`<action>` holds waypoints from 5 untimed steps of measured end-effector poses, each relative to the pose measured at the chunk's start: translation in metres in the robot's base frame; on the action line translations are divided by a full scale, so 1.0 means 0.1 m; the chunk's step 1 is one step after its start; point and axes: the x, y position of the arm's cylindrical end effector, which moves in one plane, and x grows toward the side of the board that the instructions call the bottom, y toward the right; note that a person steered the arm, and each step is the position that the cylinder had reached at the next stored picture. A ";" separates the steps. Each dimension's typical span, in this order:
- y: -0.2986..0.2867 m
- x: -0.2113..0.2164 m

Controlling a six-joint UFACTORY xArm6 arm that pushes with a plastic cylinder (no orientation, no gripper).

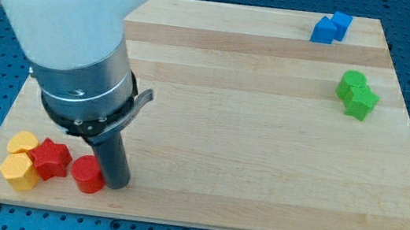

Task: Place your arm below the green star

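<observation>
Two green blocks touch each other at the view's right: the lower one (362, 103) looks like the green star, and the upper one (351, 83) looks rounder. My tip (117, 184) rests on the board near the bottom left, far to the left of and below the green blocks. It is right beside a red cylinder (88, 174), on that cylinder's right side. The arm's large white and grey body (79, 43) fills the view's upper left.
A red star (51, 158) and two yellow blocks (24, 141) (20, 172) cluster left of the red cylinder at the bottom left corner. Two blue blocks (325, 31) (342, 23) sit together at the top right. The wooden board (250, 137) lies on a blue perforated table.
</observation>
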 end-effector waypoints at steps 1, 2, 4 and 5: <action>-0.08 0.05; -0.22 0.06; 0.12 0.06; 0.97 -0.08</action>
